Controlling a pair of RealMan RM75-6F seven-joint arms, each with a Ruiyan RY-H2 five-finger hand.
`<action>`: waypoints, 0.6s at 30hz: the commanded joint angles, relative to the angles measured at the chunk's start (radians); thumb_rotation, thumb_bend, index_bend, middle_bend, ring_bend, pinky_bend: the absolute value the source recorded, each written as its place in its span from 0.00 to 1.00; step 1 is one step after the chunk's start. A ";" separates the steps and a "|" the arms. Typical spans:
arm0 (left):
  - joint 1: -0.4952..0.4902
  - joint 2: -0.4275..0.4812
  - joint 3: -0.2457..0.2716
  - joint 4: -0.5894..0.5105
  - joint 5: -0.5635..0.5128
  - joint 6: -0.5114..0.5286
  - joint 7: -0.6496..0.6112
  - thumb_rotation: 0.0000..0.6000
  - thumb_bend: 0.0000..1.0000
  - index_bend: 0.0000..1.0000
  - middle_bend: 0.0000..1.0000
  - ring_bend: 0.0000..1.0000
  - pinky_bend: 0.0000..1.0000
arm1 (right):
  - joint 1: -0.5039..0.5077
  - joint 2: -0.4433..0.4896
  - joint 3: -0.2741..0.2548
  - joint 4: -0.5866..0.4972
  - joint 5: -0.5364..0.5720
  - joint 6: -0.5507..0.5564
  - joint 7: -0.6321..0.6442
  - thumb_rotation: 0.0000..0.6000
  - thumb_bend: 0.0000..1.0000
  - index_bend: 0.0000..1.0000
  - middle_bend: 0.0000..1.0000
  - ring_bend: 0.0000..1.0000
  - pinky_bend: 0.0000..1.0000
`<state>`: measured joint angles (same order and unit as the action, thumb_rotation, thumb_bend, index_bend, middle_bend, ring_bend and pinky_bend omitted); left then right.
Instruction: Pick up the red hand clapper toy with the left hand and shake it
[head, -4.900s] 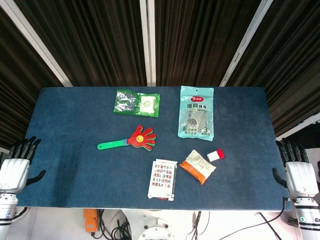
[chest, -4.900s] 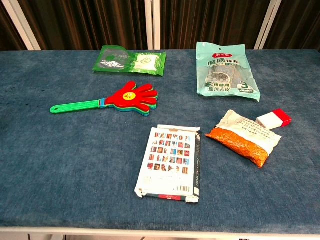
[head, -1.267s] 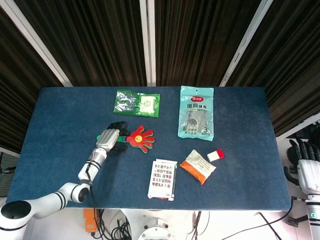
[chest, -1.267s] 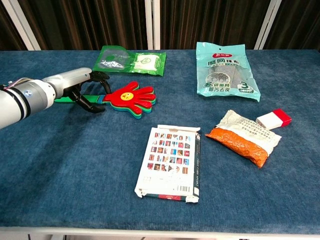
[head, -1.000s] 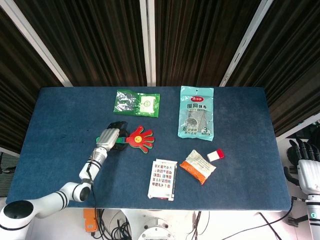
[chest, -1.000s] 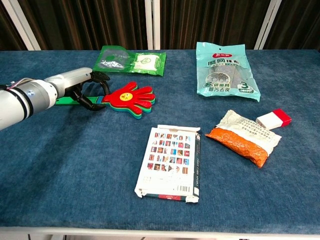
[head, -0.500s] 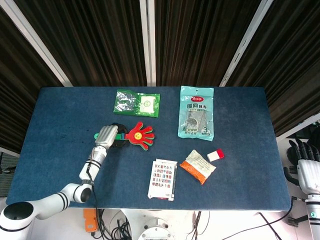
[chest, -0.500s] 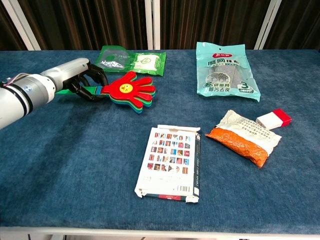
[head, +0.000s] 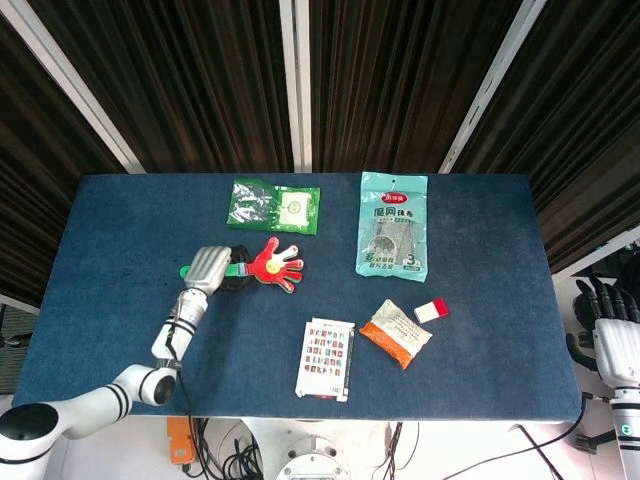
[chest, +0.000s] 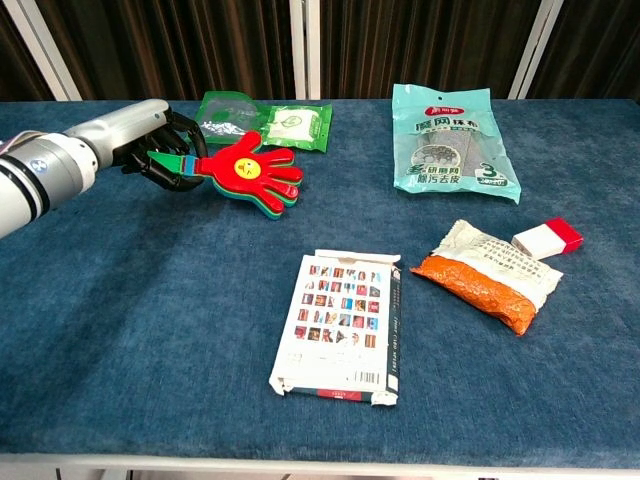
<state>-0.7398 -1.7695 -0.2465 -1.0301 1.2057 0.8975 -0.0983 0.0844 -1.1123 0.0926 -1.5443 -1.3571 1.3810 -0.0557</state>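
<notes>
The red hand clapper toy (head: 272, 264) (chest: 248, 173), with a green handle and a yellow smiley face, hangs above the blue table (head: 120, 300), tilted. My left hand (head: 208, 267) (chest: 158, 150) grips its green handle, with the red palm pointing right. Far from the toy, my right hand (head: 612, 338) hangs beside the table's right edge with its fingers apart and nothing in them; the chest view does not show it.
A green packet (head: 274, 206) lies just behind the toy. A teal bag (head: 393, 237) sits at the back right. An orange snack pack (head: 395, 333), a small red-and-white box (head: 431, 310) and a card box (head: 327, 358) lie toward the front.
My left hand closed on the clapper's handle and lifted it off the table, moving it up and slightly back-left. The right hand moved slightly right, away from the table.
</notes>
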 joint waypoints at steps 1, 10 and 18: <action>0.002 0.003 0.005 0.000 0.002 0.001 0.006 1.00 0.39 0.56 0.89 0.92 0.98 | 0.000 0.002 0.000 -0.002 0.001 -0.002 -0.001 1.00 0.31 0.00 0.00 0.00 0.00; 0.008 0.011 0.024 0.020 0.043 0.025 -0.020 1.00 0.28 0.34 0.99 1.00 1.00 | 0.000 0.006 -0.001 -0.010 0.003 -0.001 -0.010 1.00 0.31 0.00 0.00 0.00 0.00; 0.012 0.014 0.029 0.036 0.074 0.049 -0.069 1.00 0.27 0.19 1.00 1.00 1.00 | 0.001 0.007 0.000 -0.016 0.005 0.000 -0.020 1.00 0.31 0.00 0.00 0.00 0.00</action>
<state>-0.7289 -1.7555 -0.2174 -0.9961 1.2764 0.9430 -0.1610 0.0858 -1.1053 0.0923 -1.5607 -1.3519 1.3805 -0.0754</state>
